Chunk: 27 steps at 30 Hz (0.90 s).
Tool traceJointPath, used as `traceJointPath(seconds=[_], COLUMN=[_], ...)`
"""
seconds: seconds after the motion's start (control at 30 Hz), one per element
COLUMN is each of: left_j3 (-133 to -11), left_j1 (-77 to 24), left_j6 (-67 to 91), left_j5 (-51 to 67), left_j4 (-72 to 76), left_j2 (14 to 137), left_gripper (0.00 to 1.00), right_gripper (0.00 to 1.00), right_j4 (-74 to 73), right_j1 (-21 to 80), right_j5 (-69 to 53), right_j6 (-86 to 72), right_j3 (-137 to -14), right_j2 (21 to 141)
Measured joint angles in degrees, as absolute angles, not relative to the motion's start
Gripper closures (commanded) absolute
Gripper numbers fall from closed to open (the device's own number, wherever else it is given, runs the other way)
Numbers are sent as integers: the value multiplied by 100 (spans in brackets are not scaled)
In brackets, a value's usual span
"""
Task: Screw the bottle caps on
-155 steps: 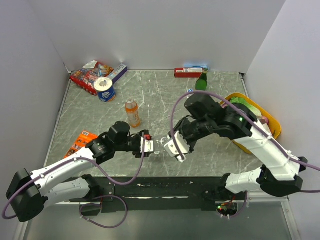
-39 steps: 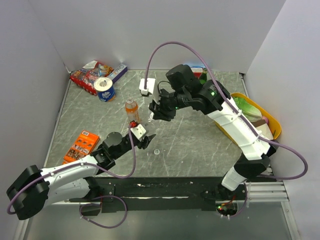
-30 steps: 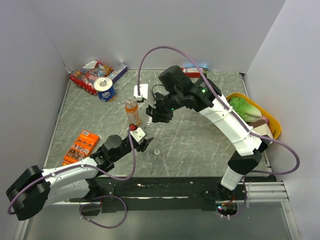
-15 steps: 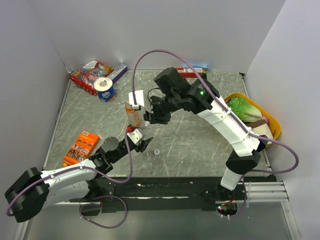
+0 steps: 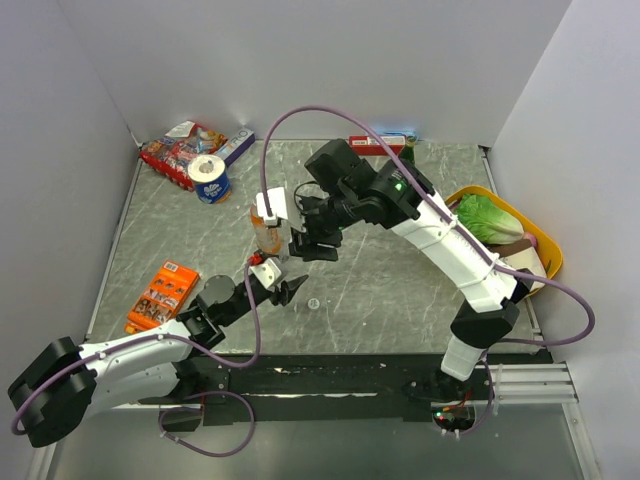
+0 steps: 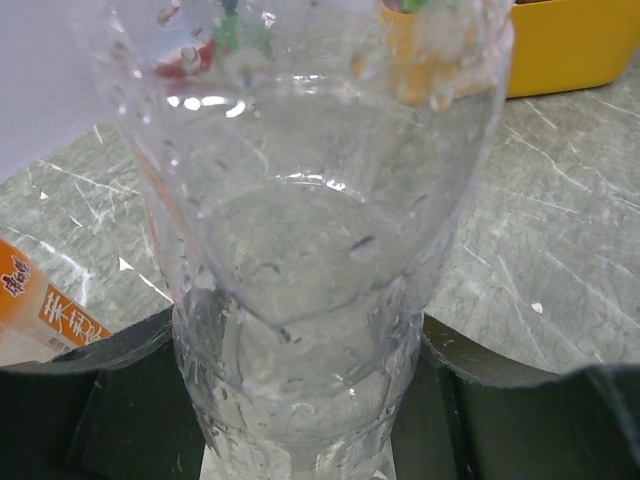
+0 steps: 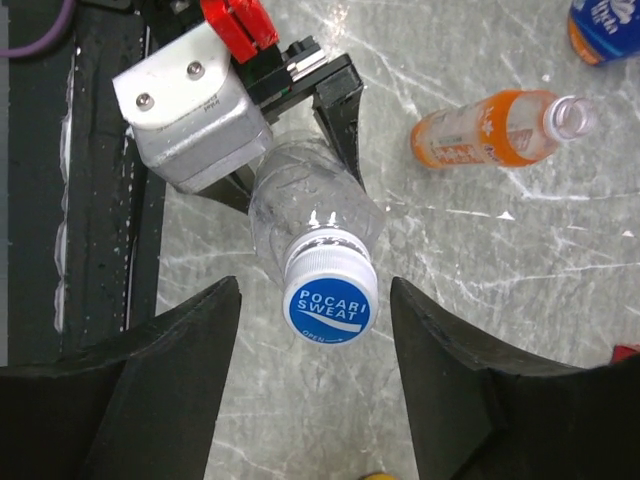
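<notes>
– Two pairs of jaws meet at one bottle; how does each stand?

– Left jaws: closed on the lower body of the clear bottle [image 7: 310,215]. In the left wrist view their dark fingers [image 6: 100,400] flank its base on both sides. Right jaws: spread wide, with one finger [image 7: 180,370] on each side of the blue cap [image 7: 330,300] and a gap to the cap on both sides.

– Where does the cap sit?

– On the neck of the clear bottle, with its printed top facing the right wrist camera. Whether it is threaded down tight cannot be told.

– What lies around this group?

– The overhead view places both jaws near the middle of the desk [image 5: 400,300]. The orange bottle [image 7: 480,135] is just beyond them, its mouth open and bearing no cap. A tissue roll [image 5: 210,178] sits toward the far left corner, near red snack packets [image 5: 180,150]. An orange packet [image 5: 160,285] lies near the left edge. At the right edge is a yellow bin [image 6: 580,50] with a green leafy vegetable [image 5: 490,215] in it.
</notes>
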State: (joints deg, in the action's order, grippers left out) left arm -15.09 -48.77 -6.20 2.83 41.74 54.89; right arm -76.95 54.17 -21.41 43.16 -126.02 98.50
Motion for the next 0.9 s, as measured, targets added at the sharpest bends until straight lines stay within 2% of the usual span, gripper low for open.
traceJointPath(seconds=[0.1, 0.17, 0.4, 0.53, 0.63, 0.73, 0.9], left_j3=[-1509, -1509, -1509, -1509, -1509, -1514, -1588], left_j1=[-4877, -4877, -4877, -4877, -4877, -4877, -4877], left_j6=[-617, -617, -617, -648, -709, -834, -1028], left_j5=[340, 403, 718, 1002, 1288, 1575, 1938], left_j4=[4167, 4156, 4108, 3999, 3839, 3651, 3205], left_j2=[5489, 5489, 5492, 5496, 5496, 5496, 5496], left_gripper=[99, 99, 99, 99, 99, 99, 99], right_gripper=[13, 1, 1, 1, 5, 11, 20], right_j4=[-7688, -7706, -7760, -7723, -7662, -7400, -7312], right_j1=[5415, 5393, 5006, 4405, 4058, 4167, 4939], right_j5=[-2058, -1994, -1931, -2018, -2187, -2467, -2880], right_j6=[4305, 4294, 4270, 4211, 4440, 4971, 6381], right_j3=[-12387, -12095, -11288, -10982, -10969, -10868, -10617], right_j2=[9756, 9609, 8954, 8495, 8248, 7902, 7277])
